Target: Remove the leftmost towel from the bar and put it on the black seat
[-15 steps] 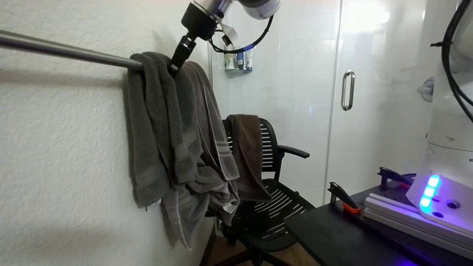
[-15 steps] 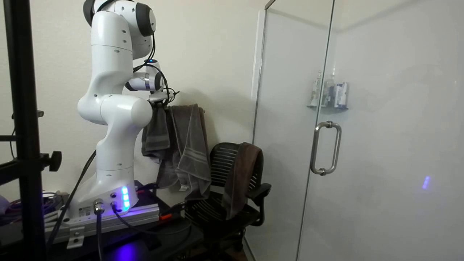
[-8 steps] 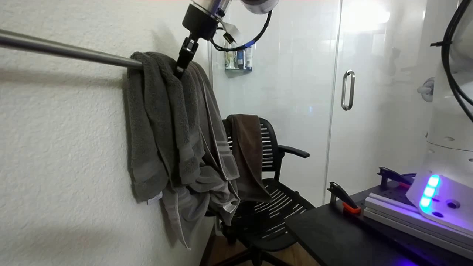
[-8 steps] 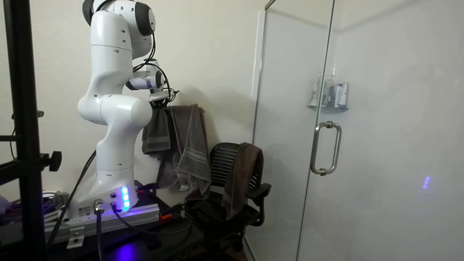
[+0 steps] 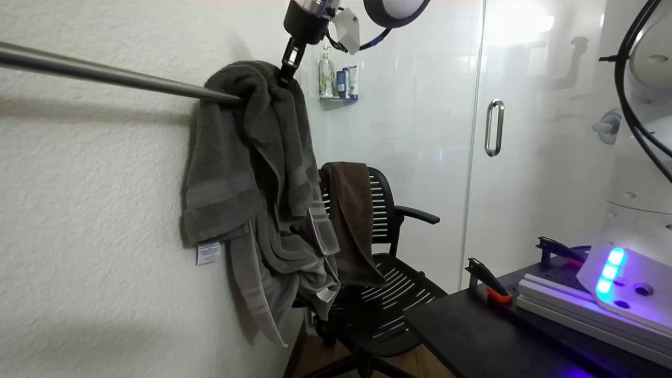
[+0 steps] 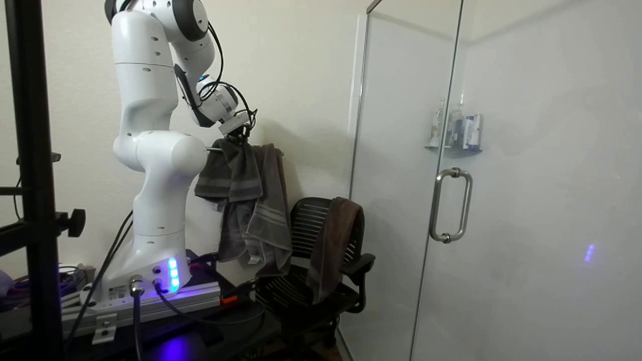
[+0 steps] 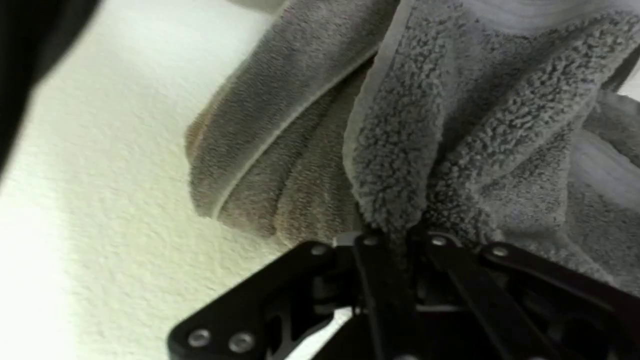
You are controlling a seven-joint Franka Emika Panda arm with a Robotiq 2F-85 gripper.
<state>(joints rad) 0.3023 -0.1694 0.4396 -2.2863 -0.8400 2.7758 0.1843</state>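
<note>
Along the pale textured wall, nearest me, a long silver-grey metal bar comes from ten o'clock and disappears under a white-tagged dark grey terry towel. The towel hangs over the bar, bunched on top, and at its one o'clock the black two-fingered pincer is pinching a narrow fold of it. I'd guess it handles as thick, limp and fairly light, with no fear of breaking; the looped pile should grip the metal rather than slide. Holding near the ridge makes sense to me, though a deeper bite would be surer, and lifting high before pulling away should free the half beside the wall. Towards five o'clock hangs a longer, lighter grey towel, overlapped by the dark one, so it might get dragged along. Farther back, between four and five o'clock, stands the goal, a black office chair with a slatted seat; a dark brown towel drapes its backrest.
</note>
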